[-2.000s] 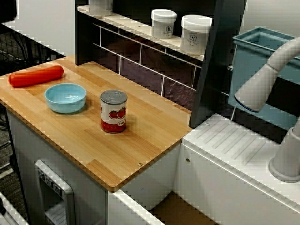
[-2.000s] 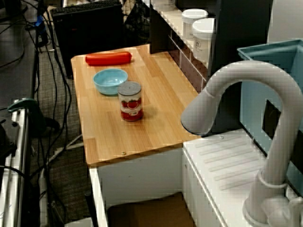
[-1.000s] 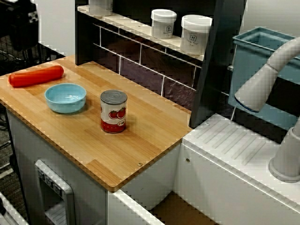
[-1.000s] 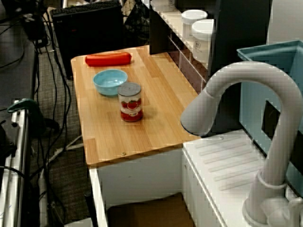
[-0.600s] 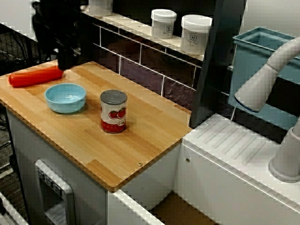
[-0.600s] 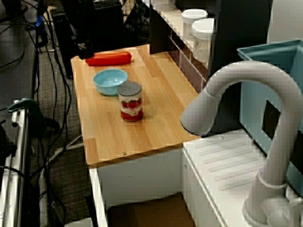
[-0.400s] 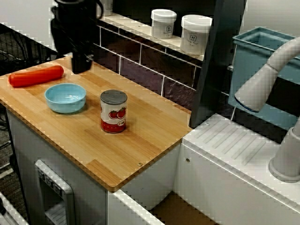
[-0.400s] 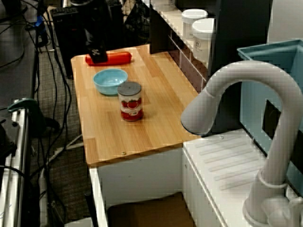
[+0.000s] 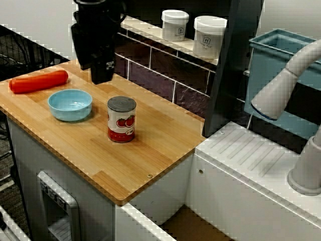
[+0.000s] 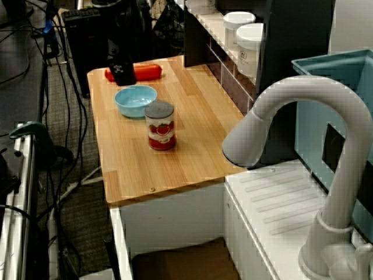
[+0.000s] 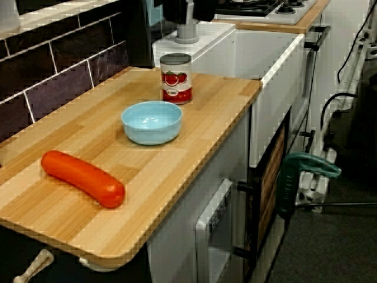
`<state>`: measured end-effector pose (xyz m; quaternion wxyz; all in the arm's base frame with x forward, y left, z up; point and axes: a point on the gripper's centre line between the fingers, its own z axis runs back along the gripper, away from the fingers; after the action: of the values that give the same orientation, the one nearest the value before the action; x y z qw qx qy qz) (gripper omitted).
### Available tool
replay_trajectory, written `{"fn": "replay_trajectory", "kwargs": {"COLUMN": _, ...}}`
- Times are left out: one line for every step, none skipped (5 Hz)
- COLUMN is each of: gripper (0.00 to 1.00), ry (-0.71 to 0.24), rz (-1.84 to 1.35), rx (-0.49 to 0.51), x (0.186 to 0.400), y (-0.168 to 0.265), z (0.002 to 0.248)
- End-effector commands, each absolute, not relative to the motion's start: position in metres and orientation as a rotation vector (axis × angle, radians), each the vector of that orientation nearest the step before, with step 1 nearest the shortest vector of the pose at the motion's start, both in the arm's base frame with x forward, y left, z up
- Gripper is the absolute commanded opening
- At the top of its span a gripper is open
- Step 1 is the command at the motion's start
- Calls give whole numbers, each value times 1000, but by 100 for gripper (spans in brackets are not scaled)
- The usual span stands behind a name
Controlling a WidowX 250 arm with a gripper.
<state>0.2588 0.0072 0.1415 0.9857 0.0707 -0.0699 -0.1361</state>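
Note:
My black gripper hangs above the wooden counter, near the gap between the light-blue bowl and the tomato can, touching nothing. In the side view the gripper overlaps the sausage's left part. In the low view from the counter's end only its two dark fingertips show at the top edge, the gripper standing open and empty. A tomato can stands upright to the right of the bowl.
Two white jars sit on the shelf over the dark tiled wall. To the right are a white sink top, a grey faucet and a teal bin. Cables lie on the floor.
The gripper has come in from the upper left and moved right and down over the counter, toward the bowl and can. Sausage, bowl and can have stayed put.

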Motion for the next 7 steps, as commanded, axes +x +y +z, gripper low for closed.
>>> {"fn": "replay_trajectory", "kwargs": {"gripper": 100, "ry": -164, "rz": -234, "rx": 2, "x": 249, "y": -19, "z": 175}}
{"fn": "replay_trajectory", "kwargs": {"gripper": 100, "ry": -170, "rz": -166, "rx": 5, "x": 248, "y": -25, "z": 171}}
{"fn": "replay_trajectory", "kwargs": {"gripper": 100, "ry": -146, "rz": -128, "rx": 56, "x": 250, "y": -30, "z": 155}}
{"fn": "replay_trajectory", "kwargs": {"gripper": 100, "ry": -146, "rz": -128, "rx": 56, "x": 250, "y": -30, "z": 155}}
{"fn": "replay_trajectory", "kwargs": {"gripper": 100, "ry": -146, "rz": -128, "rx": 56, "x": 250, "y": -30, "z": 155}}
{"fn": "replay_trajectory", "kwargs": {"gripper": 100, "ry": -146, "rz": -128, "rx": 56, "x": 250, "y": -30, "z": 155}}
{"fn": "replay_trajectory", "kwargs": {"gripper": 100, "ry": -146, "rz": -128, "rx": 56, "x": 250, "y": -30, "z": 155}}
